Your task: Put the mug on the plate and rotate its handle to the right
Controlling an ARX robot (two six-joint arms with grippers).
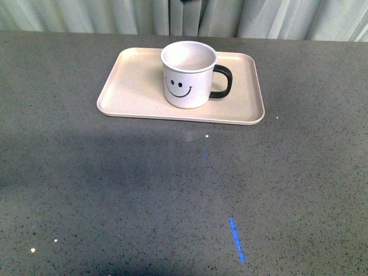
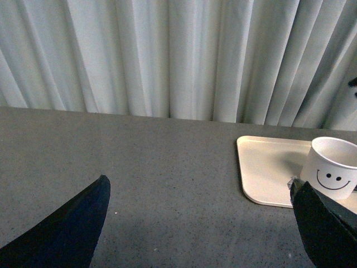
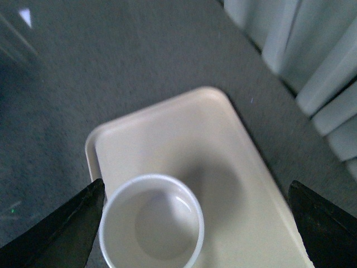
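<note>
The white mug [image 1: 188,75] with a black smiley face stands upright on the pale beige plate [image 1: 132,86]. Its black handle [image 1: 223,81] points to the right in the front view. Only the dark tip of a gripper shows at the top edge of the front view. In the right wrist view I look down into the empty mug [image 3: 150,222] on the plate [image 3: 184,139], with my right gripper [image 3: 198,215] open wide above it and the mug near one fingertip [image 3: 83,215]. My left gripper [image 2: 201,209] is open over bare table, with the mug [image 2: 332,167] and the plate [image 2: 268,167] beyond one fingertip [image 2: 321,218].
The grey speckled table [image 1: 172,190] carries a short blue mark [image 1: 236,238] near its front. Pale curtains [image 2: 167,56] hang behind the table's far edge.
</note>
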